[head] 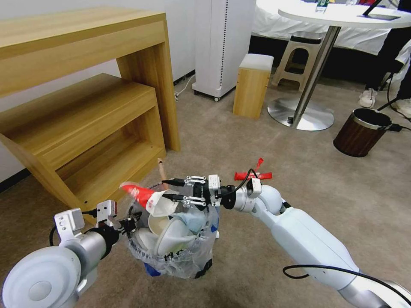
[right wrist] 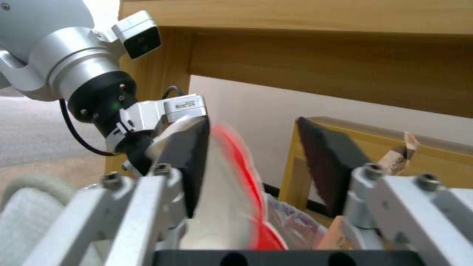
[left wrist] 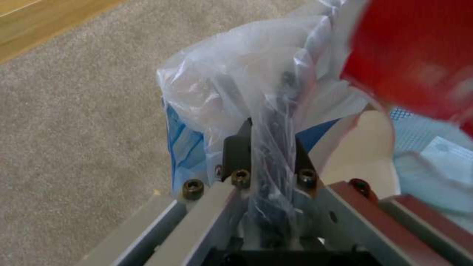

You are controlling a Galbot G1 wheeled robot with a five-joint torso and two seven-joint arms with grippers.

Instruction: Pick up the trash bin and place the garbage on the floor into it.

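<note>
A: What is in the trash bin (head: 171, 252)?
B: White slippers (head: 169, 235) and a pale blue mask (head: 193, 220), inside its clear liner. It hangs above the beige carpet (head: 265, 141).

A: What holds it?
B: The left end effector (left wrist: 268, 147), clenched on the bagged rim.

A: And the right one?
B: The right end effector (head: 182, 189) is over the bin with jaws spread; a red-and-white wrapper (head: 150, 199) sits just beside one pad (right wrist: 190, 159). A second red wrapper (head: 253, 173) lies on the floor beyond.
</note>
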